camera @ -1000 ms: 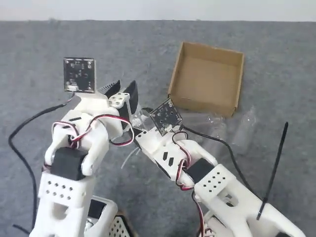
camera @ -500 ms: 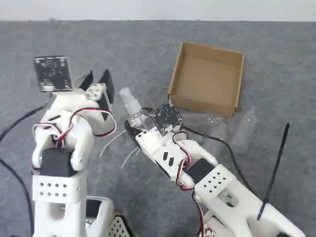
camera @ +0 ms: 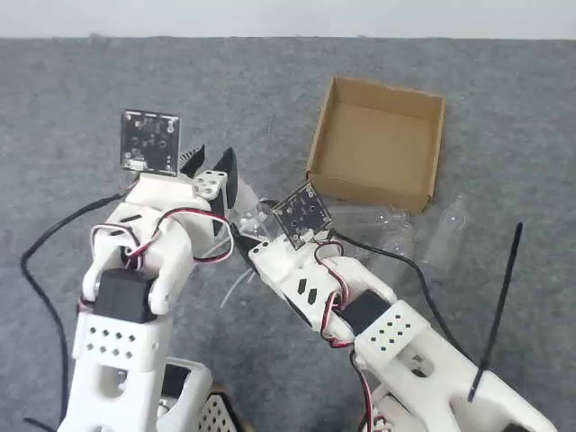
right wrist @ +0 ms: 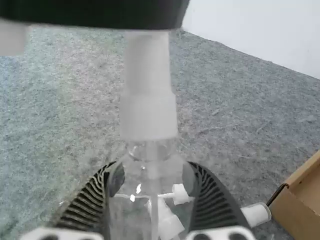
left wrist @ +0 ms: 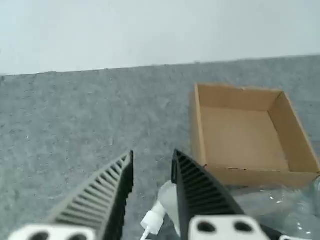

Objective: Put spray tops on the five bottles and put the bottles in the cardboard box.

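My right gripper (right wrist: 152,172) is shut on a clear bottle (right wrist: 150,197) and holds it upright, with a white spray top (right wrist: 149,100) on its neck. In the high view this bottle (camera: 253,218) stands just left of the cardboard box (camera: 369,191). My left gripper (camera: 213,160) hangs right above it, open, and its dark fingers have the spray head (left wrist: 152,221) beside them, not between them. The box (left wrist: 250,176) is empty. Three more clear bottles (camera: 400,229) lie in front of the box.
Loose spray tops (right wrist: 176,192) with thin tubes lie on the grey mat near the held bottle. A black strap (camera: 499,306) sticks up by the right arm's base. A black cable (camera: 40,243) loops at the left. The mat beyond the box is open.
Half a second ago my left gripper had swung away to the left, baring the spray top. It is back over the bottle now. The right gripper has kept the bottle still.
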